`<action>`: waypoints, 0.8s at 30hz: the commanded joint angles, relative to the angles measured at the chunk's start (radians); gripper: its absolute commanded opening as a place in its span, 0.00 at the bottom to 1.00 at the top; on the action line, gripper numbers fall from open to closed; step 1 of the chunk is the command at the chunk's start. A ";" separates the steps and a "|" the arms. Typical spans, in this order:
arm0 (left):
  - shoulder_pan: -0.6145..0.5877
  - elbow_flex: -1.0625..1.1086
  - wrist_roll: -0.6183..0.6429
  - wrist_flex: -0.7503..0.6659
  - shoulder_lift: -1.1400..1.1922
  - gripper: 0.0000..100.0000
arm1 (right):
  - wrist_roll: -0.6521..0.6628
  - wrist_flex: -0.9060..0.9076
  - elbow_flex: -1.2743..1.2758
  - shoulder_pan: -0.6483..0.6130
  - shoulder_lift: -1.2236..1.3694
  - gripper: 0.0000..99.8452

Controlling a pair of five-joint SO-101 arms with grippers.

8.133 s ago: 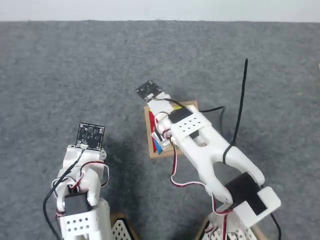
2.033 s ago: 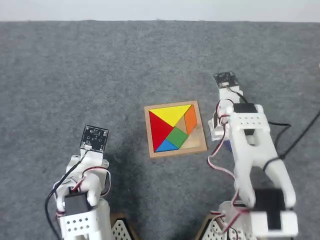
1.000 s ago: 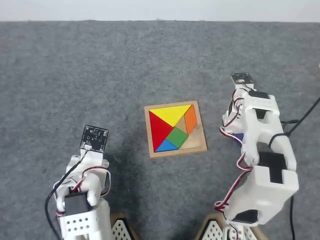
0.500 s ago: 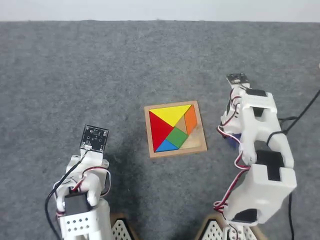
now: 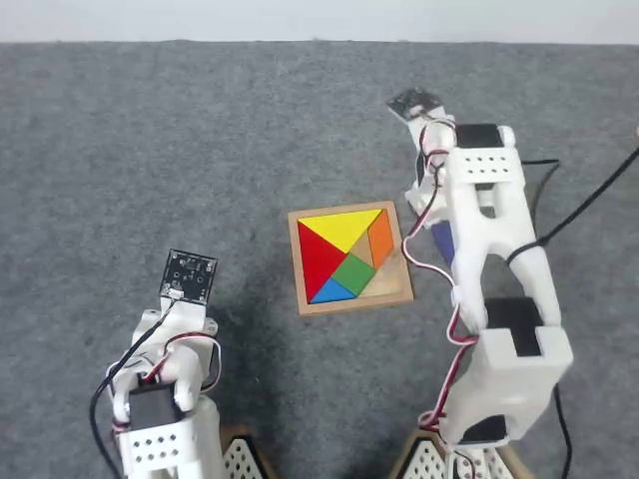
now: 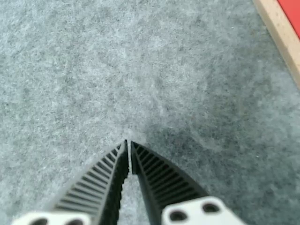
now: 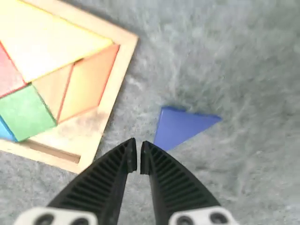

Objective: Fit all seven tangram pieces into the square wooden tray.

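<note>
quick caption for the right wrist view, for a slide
Right gripper, jaws shut, over grey felt between the partly filled wooden tray and a blue triangle lying outside it.

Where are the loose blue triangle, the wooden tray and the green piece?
blue triangle (image 7: 179, 125): right wrist view, its middle.
wooden tray (image 5: 391, 285): high view, bare corner.
green piece (image 5: 353, 271): high view, its centre.

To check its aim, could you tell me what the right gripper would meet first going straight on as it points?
Probably the grey mat, in the gap between the wooden tray's rim and the blue triangle. The right gripper, shut, points just beside the triangle's near corner, though depth is unclear.
</note>
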 commanded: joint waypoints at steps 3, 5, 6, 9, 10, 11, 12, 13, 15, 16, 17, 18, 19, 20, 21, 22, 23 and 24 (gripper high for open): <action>-0.008 -0.007 -0.014 0.005 -0.020 0.01 | -0.247 -0.059 -0.020 0.027 0.077 0.10; -0.008 -0.007 -0.014 0.005 -0.020 0.01 | -0.285 -0.088 -0.020 0.033 0.136 0.16; -0.008 -0.007 -0.014 0.005 -0.020 0.01 | -0.304 -0.097 -0.021 0.036 0.157 0.19; -0.008 -0.007 -0.014 0.005 -0.020 0.01 | -0.385 -0.111 -0.026 0.027 0.199 0.19; -0.008 -0.007 -0.014 0.005 -0.020 0.01 | -0.393 -0.117 -0.023 0.022 0.202 0.19; -0.008 -0.007 -0.014 0.005 -0.020 0.01 | -0.394 -0.119 -0.021 0.022 0.205 0.18; -0.008 -0.007 -0.014 0.005 -0.020 0.01 | -0.397 -0.116 -0.021 0.021 0.209 0.17; -0.008 -0.007 -0.014 0.005 -0.020 0.01 | -0.396 -0.114 -0.020 0.021 0.213 0.16; -0.008 -0.007 -0.014 0.005 -0.020 0.01 | -0.394 -0.111 -0.014 0.025 0.214 0.15; -0.008 -0.007 -0.014 0.005 -0.020 0.01 | -0.393 -0.117 0.002 0.025 0.214 0.15; -0.008 -0.007 -0.014 0.005 -0.020 0.01 | -0.393 -0.120 0.017 0.025 0.213 0.15; -0.008 -0.007 -0.014 0.005 -0.020 0.01 | -0.393 -0.125 0.032 0.025 0.213 0.15; -0.008 -0.007 -0.014 0.005 -0.020 0.01 | -0.393 -0.133 0.048 0.022 0.213 0.15; -0.008 -0.007 -0.014 0.005 -0.020 0.01 | -0.393 -0.142 0.063 0.024 0.211 0.15; -0.008 -0.007 -0.014 0.005 -0.020 0.01 | -0.393 -0.151 0.074 0.025 0.208 0.15; -0.008 -0.007 -0.014 0.005 -0.020 0.01 | -0.393 -0.157 0.083 0.025 0.205 0.15; -0.008 -0.007 -0.014 0.005 -0.020 0.01 | -0.393 -0.160 0.084 0.025 0.205 0.15; -0.008 -0.007 -0.014 0.005 -0.020 0.01 | -0.393 -0.160 0.084 0.025 0.206 0.15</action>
